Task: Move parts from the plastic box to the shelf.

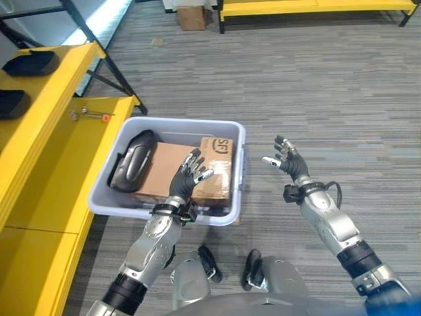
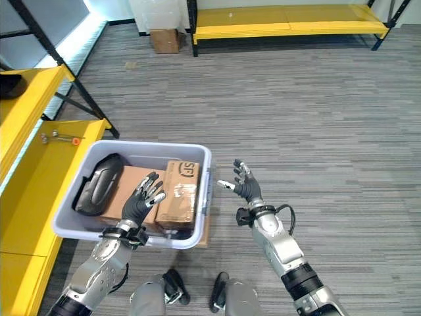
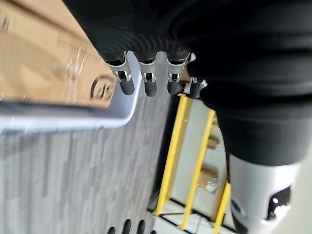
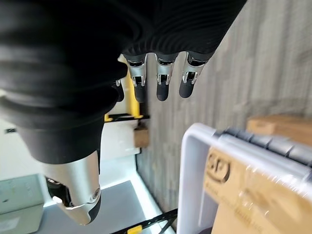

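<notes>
Colours before me: grey, yellow, brown and black.

My box [image 1: 105,201] is pale lavender-grey plastic. In it lie a plain brown carton [image 1: 163,172], a second brown carton [image 1: 216,172] at its right with dark print and glossy clear tape, and a black part [image 1: 131,161] with a grey stripe at the left. My left hand [image 1: 187,176] and right hand [image 1: 287,160] have silver fingers with dark tips and black ribbed covers. The floor [image 1: 316,92] is grey carpet in fine streaks, laid in tiles. The shelf [image 1: 59,151] on my left is bright yellow on black posts, with two black parts [image 1: 29,62] on its upper tier. Far off stand a yellow bench [image 2: 283,26] and a small brown carton [image 2: 164,41].
</notes>
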